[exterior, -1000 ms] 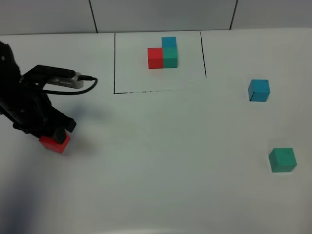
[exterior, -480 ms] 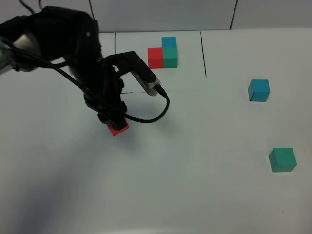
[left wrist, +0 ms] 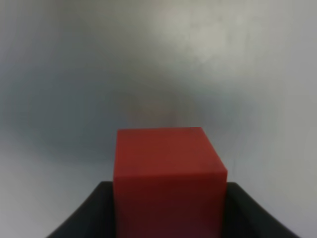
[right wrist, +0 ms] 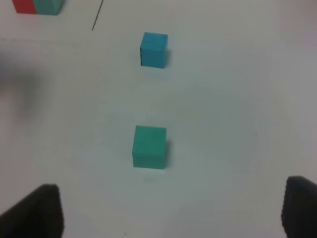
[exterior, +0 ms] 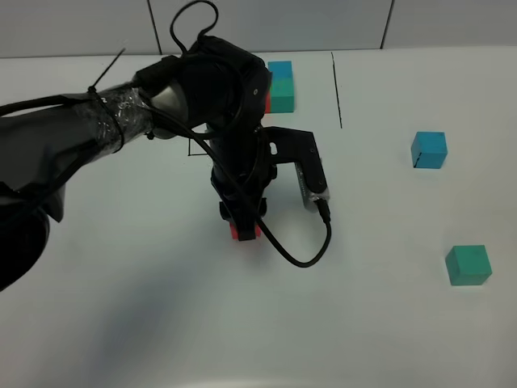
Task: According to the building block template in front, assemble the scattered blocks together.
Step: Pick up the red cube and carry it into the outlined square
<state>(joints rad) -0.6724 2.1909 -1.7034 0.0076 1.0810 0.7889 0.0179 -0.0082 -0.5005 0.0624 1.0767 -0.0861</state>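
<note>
Left end effector [exterior: 241, 220] was pinching the red cube [left wrist: 166, 173] over the middle of the table [exterior: 388, 323], near the template [exterior: 281, 85]; I judged it needed a flat, square set-down, leaving room beside it for the green cube [exterior: 468, 265] and blue cube [exterior: 429, 149].

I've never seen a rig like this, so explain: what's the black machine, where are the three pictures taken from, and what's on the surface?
It's a two-armed robot. One picture comes from a high camera, the others from a camera on each wrist. The left end effector holds a red cube. A blue cube and a green cube lie loose on the white table. At the back, a joined three-cube template sits inside a drawn frame. The right end effector is open, empty.
</note>
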